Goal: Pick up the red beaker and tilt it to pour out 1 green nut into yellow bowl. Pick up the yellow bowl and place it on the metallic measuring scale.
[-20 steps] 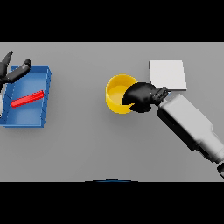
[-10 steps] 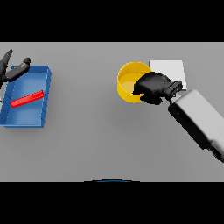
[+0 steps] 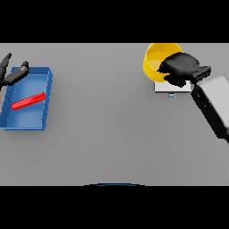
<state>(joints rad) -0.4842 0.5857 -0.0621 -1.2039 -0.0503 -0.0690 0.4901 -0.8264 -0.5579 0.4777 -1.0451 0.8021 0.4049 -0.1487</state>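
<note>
At the far right of the grey bench (image 3: 112, 134), the right hand (image 3: 179, 68) has its dark fingers (image 3: 164, 68) curled over the near rim of the yellow bowl (image 3: 156, 60), gripping it. The bowl is about upright, its open inside seen from above, and it sits over the far part of the metallic measuring scale (image 3: 172, 87), a pale square plate of which only the near strip shows below the hand; whether the bowl touches the plate cannot be told. Its white and grey arm runs off toward the lower right. Well apart on the left, the red beaker (image 3: 27, 101) lies on its side inside a blue tray (image 3: 44, 103). At that tray's far left corner the left hand (image 3: 12, 75) hovers with fingers spread and relaxed, holding nothing.
</note>
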